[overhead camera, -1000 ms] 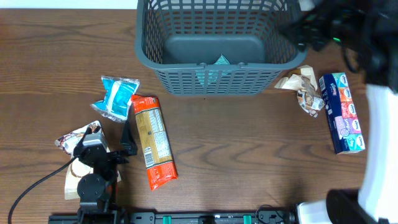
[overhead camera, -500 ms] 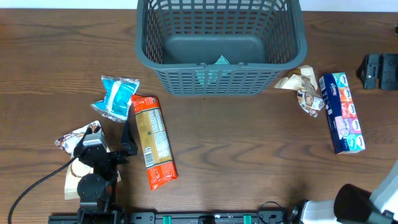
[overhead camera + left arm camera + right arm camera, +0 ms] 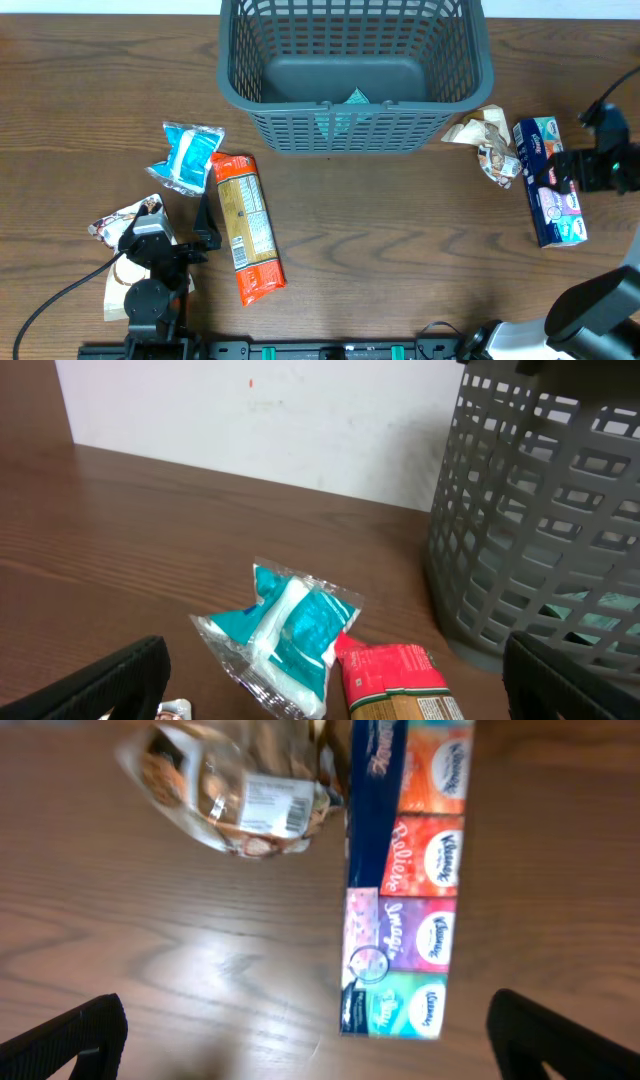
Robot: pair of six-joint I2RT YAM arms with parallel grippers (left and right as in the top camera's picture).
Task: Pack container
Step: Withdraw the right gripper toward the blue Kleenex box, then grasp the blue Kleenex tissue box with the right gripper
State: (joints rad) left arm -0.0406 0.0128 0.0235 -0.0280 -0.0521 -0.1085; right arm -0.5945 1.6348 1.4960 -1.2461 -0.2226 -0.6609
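The container (image 3: 352, 75) is a dark grey-teal lattice basket at the back middle of the table, with a teal packet (image 3: 356, 97) on its base. Its wall also shows at the right of the left wrist view (image 3: 545, 510). My left gripper (image 3: 204, 226) is open and empty, low over the table beside a red-orange snack pack (image 3: 245, 225). A teal-and-white packet (image 3: 297, 632) lies just ahead of the left gripper (image 3: 330, 695). My right gripper (image 3: 575, 170) is open and empty, over the right side of a multicoloured tissue pack (image 3: 548, 180).
A crumpled clear bag of brown snacks (image 3: 488, 140) lies left of the tissue pack and also shows in the right wrist view (image 3: 235, 790). A brown-and-white snack wrapper (image 3: 125, 215) lies under the left arm. The teal-and-white packet (image 3: 188, 155) sits behind the red-orange pack.
My right arm has left the basket's right rim, swung out to the right table edge and come down beside the tissue pack. The left arm and all packs are unmoved.
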